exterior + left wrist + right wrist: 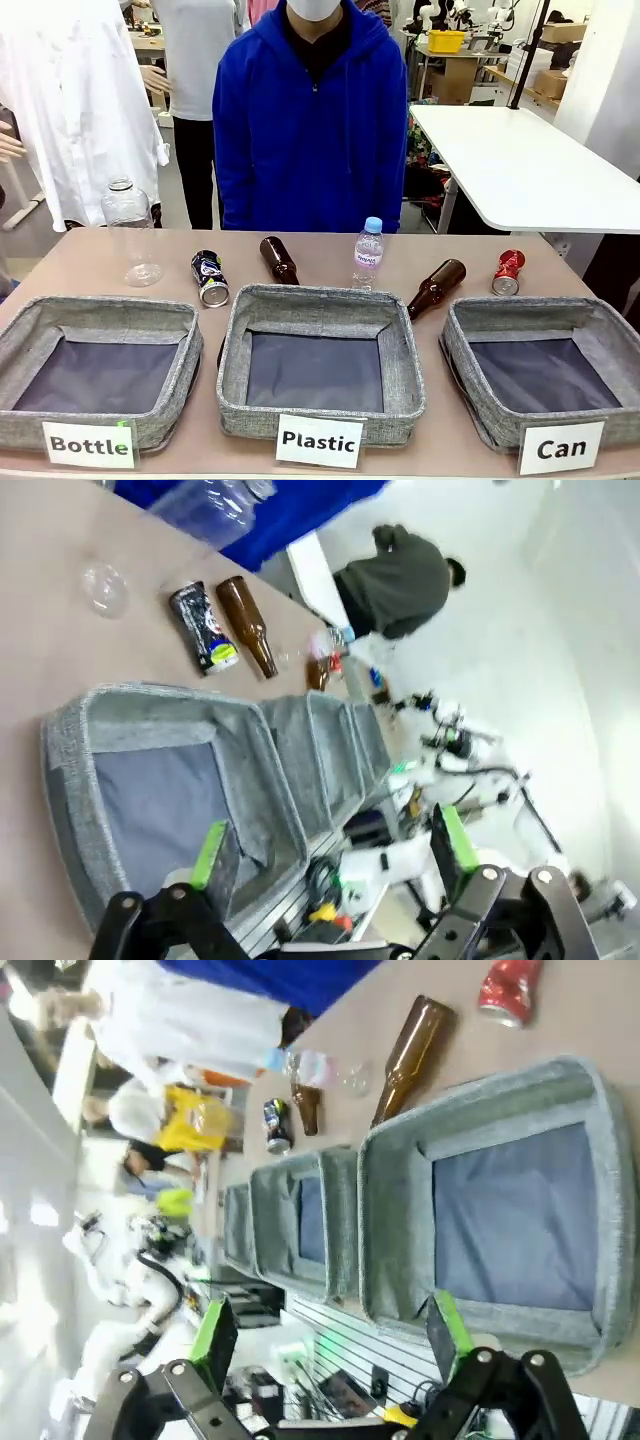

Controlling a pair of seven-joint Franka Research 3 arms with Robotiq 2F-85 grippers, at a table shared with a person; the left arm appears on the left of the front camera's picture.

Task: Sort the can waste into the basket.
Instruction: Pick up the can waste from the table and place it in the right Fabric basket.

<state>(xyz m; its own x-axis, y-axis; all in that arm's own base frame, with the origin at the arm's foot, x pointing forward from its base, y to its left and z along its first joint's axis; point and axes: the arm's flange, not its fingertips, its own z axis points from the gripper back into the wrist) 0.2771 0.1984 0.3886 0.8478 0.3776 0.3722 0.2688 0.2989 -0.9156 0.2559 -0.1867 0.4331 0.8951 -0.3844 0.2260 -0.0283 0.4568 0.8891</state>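
Observation:
Two cans lie on the brown table beyond the baskets: a dark blue-black can [210, 277] at the left and a shiny red can [508, 272] at the far right. The grey basket [530, 312] labelled "Can" stands at the front right, just in front of the red can. My left gripper [332, 855] hangs open short of the left basket, with the dark can [205, 628] far beyond it. Short of the near edge of the Can basket [400, 1210], my right gripper [330, 1335] is open with nothing between its fingers. The red can [510, 988] lies past that basket.
Baskets labelled "Bottle" [100, 312] and "Plastic" [320, 298] stand left and middle. Two brown glass bottles [278, 259] [436, 287], a small clear water bottle [368, 252] and a large clear bottle [130, 230] sit behind them. A person in a blue hoodie [310, 120] stands at the far edge.

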